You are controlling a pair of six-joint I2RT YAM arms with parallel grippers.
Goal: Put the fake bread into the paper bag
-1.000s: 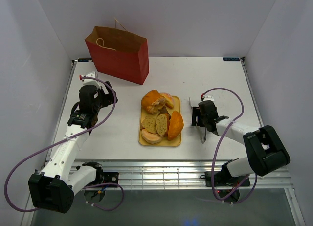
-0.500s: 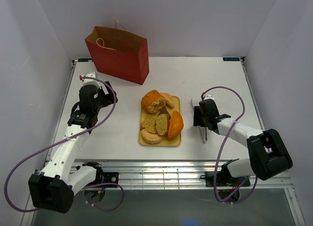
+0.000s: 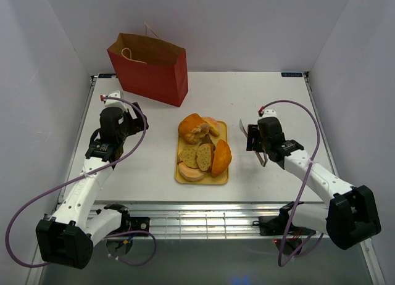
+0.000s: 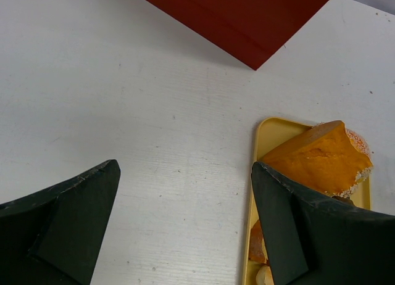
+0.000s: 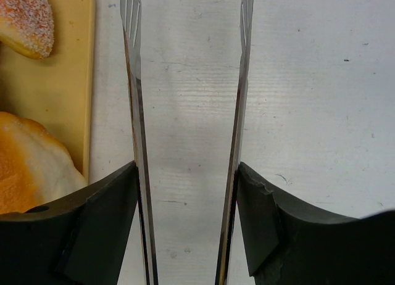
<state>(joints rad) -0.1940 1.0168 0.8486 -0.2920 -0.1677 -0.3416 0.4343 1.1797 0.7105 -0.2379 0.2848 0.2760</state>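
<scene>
While the fake bread (image 3: 202,148) is lying heaped on the yellow tray (image 3: 222,179) mid-table — long axis running near to far — the paper bag (image 3: 151,72) is standing upright, far left. The right gripper (image 3: 253,142) is clasping metal tongs (image 5: 137,112); the left gripper (image 4: 184,168) is gaping wide.

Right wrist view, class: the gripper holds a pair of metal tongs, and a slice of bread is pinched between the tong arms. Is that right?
Not quite. The right gripper does hold the metal tongs, but nothing is pinched between their arms. The right wrist view shows only bare white table between them. The fake bread lies on the yellow tray beside them.
</scene>
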